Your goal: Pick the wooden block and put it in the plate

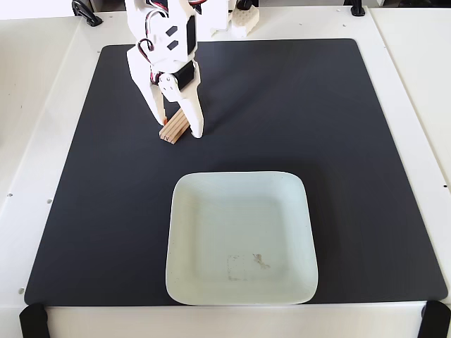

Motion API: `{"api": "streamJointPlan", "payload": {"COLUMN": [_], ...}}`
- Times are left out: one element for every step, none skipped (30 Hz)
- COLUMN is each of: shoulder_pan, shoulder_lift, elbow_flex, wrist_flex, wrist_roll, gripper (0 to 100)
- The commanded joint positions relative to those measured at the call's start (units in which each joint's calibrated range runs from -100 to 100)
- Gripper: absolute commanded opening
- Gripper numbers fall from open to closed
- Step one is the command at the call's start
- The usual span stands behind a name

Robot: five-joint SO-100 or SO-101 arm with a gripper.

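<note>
From the left of the fixed view: a white bench (42, 141) carries one black mat (296, 113), and on its upper left part my jaws (178, 129) stand wide open around the one wooden block (174, 127), a finger on each side of it. The block lies on the mat, slanted, its lower end showing between my fingers; whether I am pressing it I cannot tell. Below and to the right, well apart from the block, sits the one mint-green plate (182, 232), holding nothing, with a faint smudge near its lower middle. Open mat lies between block and plate. A black clamp (32, 320) grips each lower corner, two in all.
</note>
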Motion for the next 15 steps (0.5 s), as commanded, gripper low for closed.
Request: {"api": "streamJointPlan", "payload": {"shoulder_pan": [0.2, 0.2, 0.2, 0.1, 0.1, 0.0, 0.0, 0.0, 0.1, 0.1, 0.1, 0.2, 0.2, 0.2, 0.2], "shoulder_lift": [1.1, 1.1, 1.2, 1.2, 1.2, 1.2, 1.1, 0.8, 0.6, 0.4, 0.3, 0.2, 0.1, 0.1, -0.3], "elbow_flex": [0.4, 0.4, 0.5, 0.5, 0.5, 0.8, 1.5, 2.2, 2.9, 3.3, 3.8, 4.1, 4.2, 4.2, 4.0], "wrist_flex": [-1.1, -1.1, -1.1, -0.9, -0.8, -0.7, -1.1, -1.2, -1.2, -1.2, -1.2, -1.2, -1.2, -1.1, -0.7], "wrist_roll": [-0.1, -0.1, -0.1, -0.1, -0.1, -0.1, -0.1, 0.0, 0.0, 0.0, 0.1, 0.1, 0.1, -0.1, -0.1], "gripper": [26, 24, 21, 16, 10, 4, 0, 1, 3, 3, 1, 1, 1, 1, 1]}}
